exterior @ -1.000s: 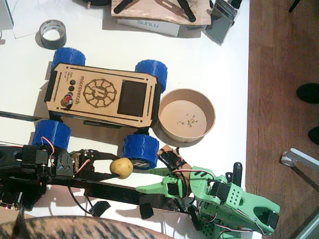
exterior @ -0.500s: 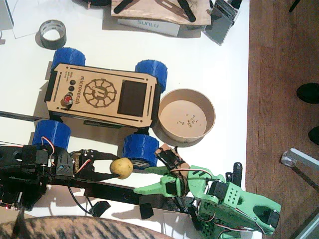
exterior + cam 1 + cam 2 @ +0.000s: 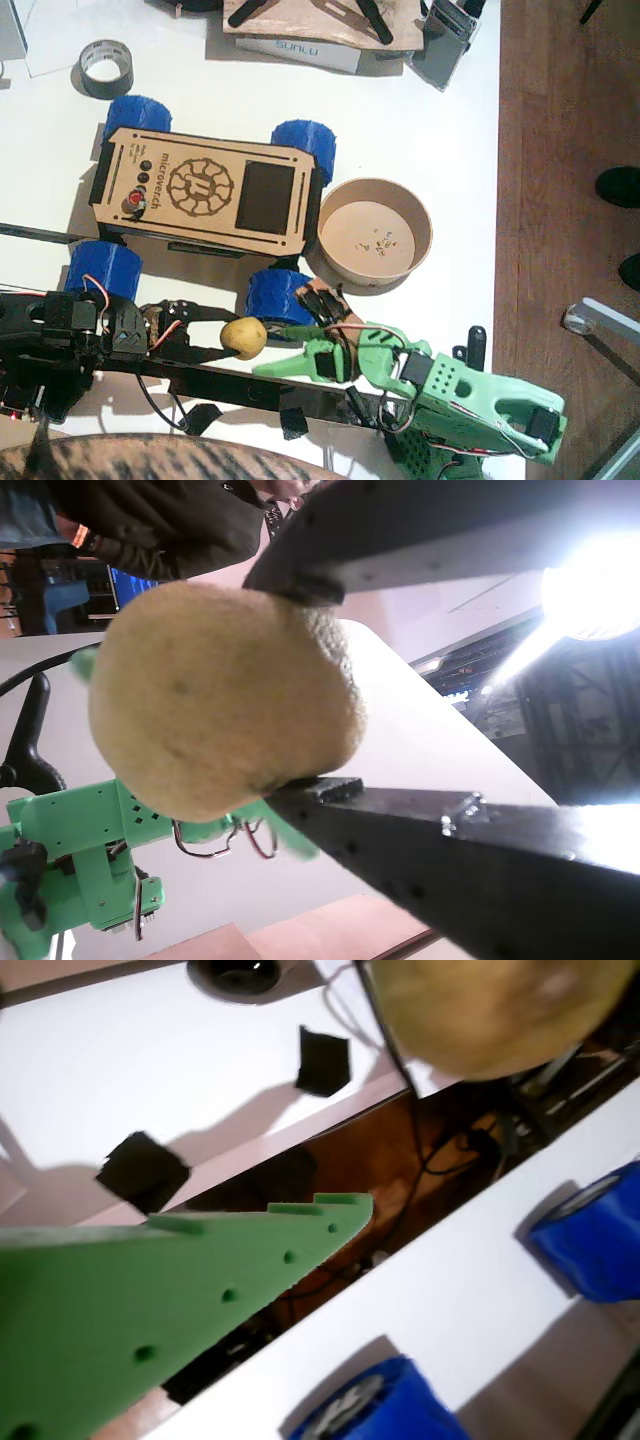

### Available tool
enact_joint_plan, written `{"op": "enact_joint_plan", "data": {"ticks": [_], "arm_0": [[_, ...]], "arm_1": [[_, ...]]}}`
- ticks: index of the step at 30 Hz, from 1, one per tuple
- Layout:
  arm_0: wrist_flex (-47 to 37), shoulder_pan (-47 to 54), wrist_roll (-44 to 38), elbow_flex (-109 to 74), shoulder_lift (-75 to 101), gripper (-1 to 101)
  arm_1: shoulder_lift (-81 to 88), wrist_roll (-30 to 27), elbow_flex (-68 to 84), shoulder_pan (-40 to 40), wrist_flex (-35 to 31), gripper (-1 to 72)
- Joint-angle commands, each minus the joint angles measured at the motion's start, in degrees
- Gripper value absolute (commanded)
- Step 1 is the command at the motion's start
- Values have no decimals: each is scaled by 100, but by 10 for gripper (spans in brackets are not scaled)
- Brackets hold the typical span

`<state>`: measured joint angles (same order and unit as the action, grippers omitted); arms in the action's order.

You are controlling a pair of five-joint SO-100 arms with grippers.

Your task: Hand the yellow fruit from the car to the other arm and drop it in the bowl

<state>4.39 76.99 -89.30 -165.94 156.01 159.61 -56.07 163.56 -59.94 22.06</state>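
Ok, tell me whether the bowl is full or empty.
Nearly empty: the bowl holds only a few crumbs in the fixed view. The fruit sits between the left gripper's fingers, outside it.

Left pincer (image 3: 240, 338) clamped — right pincer (image 3: 268, 366) near, pointed

Green claw (image 3: 300, 1230) just short of the yellow fruit (image 3: 480, 1010), apart.

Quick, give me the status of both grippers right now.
Left gripper: black, shut on the small dull-yellow round fruit.
Right gripper: light green, holding nothing; its tip sits just short of the fruit; open or shut cannot be told.
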Motion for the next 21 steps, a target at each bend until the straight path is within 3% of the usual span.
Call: {"op": "enact_joint_plan", "data": {"ticks": [1,15,21], "arm_0": [[-114,18,-70,35,44,0],[-79,18,-70,35,35,0],[-79,9,-70,35,35,0]], "arm_1": [[-299,53,-519,79,-281,443],[-879,44,-1099,97,-598,463],[-1564,53,-1345,246,-1090,462]]}}
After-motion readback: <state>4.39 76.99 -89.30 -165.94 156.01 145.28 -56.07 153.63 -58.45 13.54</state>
